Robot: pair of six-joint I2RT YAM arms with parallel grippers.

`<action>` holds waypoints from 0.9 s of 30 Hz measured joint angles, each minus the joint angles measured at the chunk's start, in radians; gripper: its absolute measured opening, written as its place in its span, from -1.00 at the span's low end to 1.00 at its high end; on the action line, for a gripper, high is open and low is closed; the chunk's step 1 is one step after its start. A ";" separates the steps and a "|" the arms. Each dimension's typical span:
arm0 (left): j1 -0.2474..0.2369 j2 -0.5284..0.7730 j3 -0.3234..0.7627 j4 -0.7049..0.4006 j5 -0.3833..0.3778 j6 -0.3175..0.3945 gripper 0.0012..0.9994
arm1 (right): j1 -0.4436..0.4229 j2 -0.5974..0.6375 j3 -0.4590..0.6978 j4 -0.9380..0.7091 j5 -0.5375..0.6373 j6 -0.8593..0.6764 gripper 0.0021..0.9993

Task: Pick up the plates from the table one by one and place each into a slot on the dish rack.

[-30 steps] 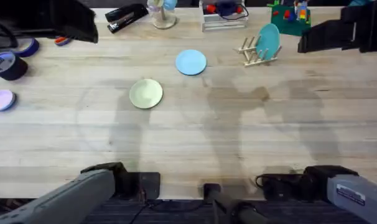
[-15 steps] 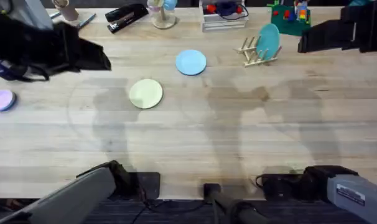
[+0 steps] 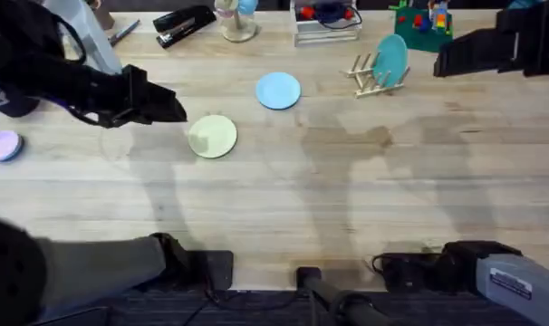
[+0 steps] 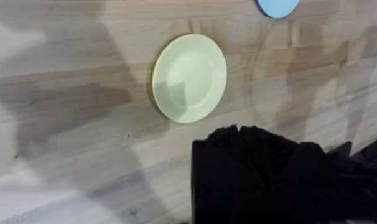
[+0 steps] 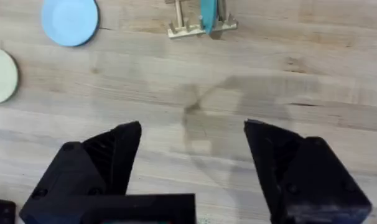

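A pale cream-yellow plate [image 3: 213,136] lies flat on the table [image 3: 284,199], and a light blue plate [image 3: 278,91] lies farther back to its right. The small wooden dish rack [image 3: 376,78] stands at the back right with a teal plate [image 3: 392,56] upright in one slot. My left gripper [image 3: 170,107] hovers just left of the cream plate, its fingers together and holding nothing. The left wrist view has the cream plate [image 4: 190,77] ahead of that gripper [image 4: 257,162]. My right gripper [image 5: 191,162] is open and empty, held high at the back right [image 3: 447,56], near the rack [image 5: 198,22].
A black stapler [image 3: 182,23], a small stand [image 3: 236,25], a white wire tray [image 3: 327,25] and a green toy [image 3: 421,25] line the back edge. A pink disc [image 3: 3,145] lies at the far left. Bare wood spans the middle and front.
The left arm has swung in from the back left corner, rightward and toward the front, and now ends beside the cream plate. Plates, rack and right arm are unmoved.
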 joint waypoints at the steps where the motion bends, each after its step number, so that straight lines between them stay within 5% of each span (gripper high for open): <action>1: 0.000 0.022 0.000 0.004 0.010 0.008 -0.92 | 0.000 0.000 0.000 0.000 0.000 0.000 0.99; 12: 0.000 0.237 -0.002 0.053 0.054 0.068 -0.92 | 0.000 0.000 0.000 -0.003 0.000 0.000 0.99; 27: 0.040 0.366 -0.003 0.126 0.053 0.079 -0.92 | 0.000 0.000 0.000 -0.003 0.000 0.000 0.99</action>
